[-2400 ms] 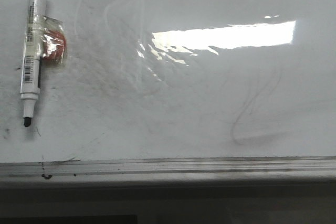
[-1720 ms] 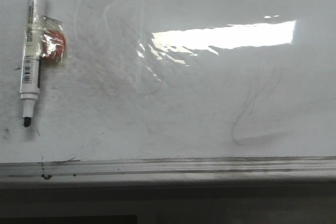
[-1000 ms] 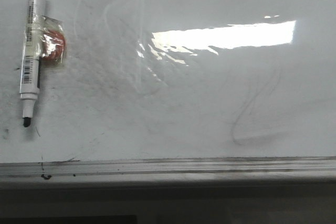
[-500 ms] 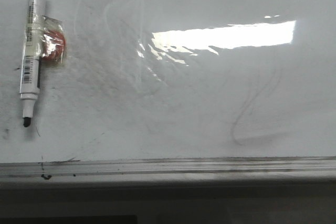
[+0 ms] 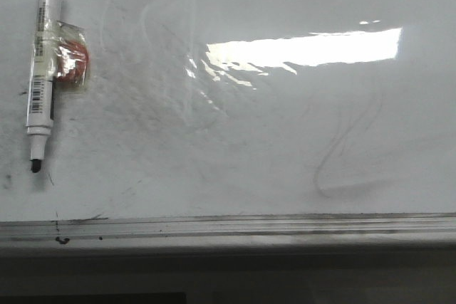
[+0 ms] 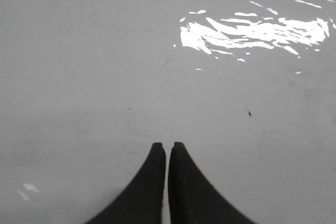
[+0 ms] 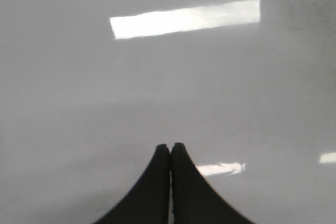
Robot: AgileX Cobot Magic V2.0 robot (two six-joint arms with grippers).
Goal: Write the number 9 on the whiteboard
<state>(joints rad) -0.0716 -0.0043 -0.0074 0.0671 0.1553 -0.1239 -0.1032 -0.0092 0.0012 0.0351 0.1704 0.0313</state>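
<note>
On the whiteboard lies an uncapped marker, light, smooth, best pinched mid-barrel; my left gripper and right gripper are pressed together, empty.

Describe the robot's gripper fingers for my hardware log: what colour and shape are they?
Both wrist views show the same design: the left gripper and right gripper each have two matte black fingers, broad at the base and curving inward to narrow rounded tips. No cables, markings or arm links are visible.
</note>
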